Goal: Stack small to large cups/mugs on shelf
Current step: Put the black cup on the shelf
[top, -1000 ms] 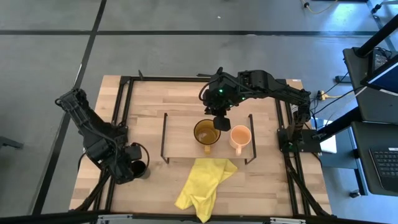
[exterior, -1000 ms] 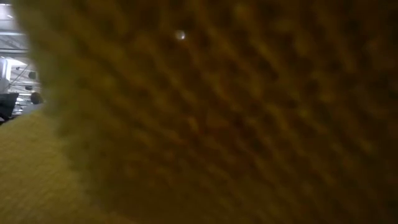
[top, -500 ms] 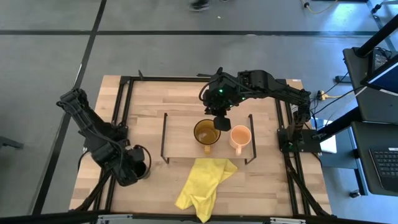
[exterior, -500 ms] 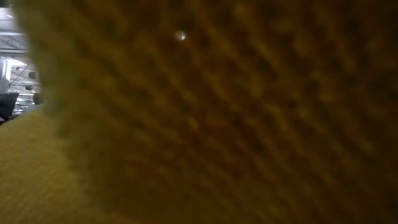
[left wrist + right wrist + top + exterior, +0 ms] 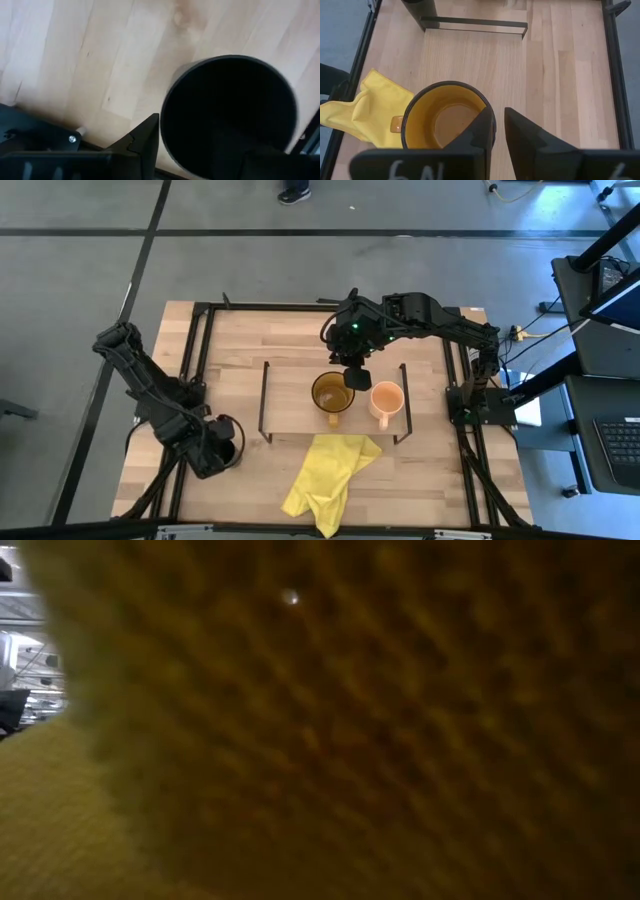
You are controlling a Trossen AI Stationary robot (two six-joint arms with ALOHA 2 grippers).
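Note:
The amber mug [image 5: 332,392] and the peach-orange mug [image 5: 386,397] stand upright side by side on the low wooden shelf [image 5: 290,415]. My right gripper [image 5: 350,375] is over the amber mug's far right rim and part open. The small black cup [image 5: 230,448] stands on the tabletop at the near left. My left gripper [image 5: 218,452] is open over it, pointing down. In the left wrist view one finger [image 5: 146,145] stands just outside the cup's wall [image 5: 227,117]. The other finger shows dark against the cup's opening. My right gripper holds nothing; both fingers are above the amber mug. The fingers come from above, slanting from the far right. The mug stands upright on the shelf. My left gripper: I cannot tell whether it touches the black cup.
A yellow cloth [image 5: 330,472] lies on the table in front of the shelf and reaches the near edge; it fills the low view [image 5: 350,740]. The shelf's black end frames [image 5: 263,400] stand up at both ends. Bare tabletop lies between the black cup and the shelf.
My left gripper has moved down over the black cup. The right arm and both mugs have kept still.

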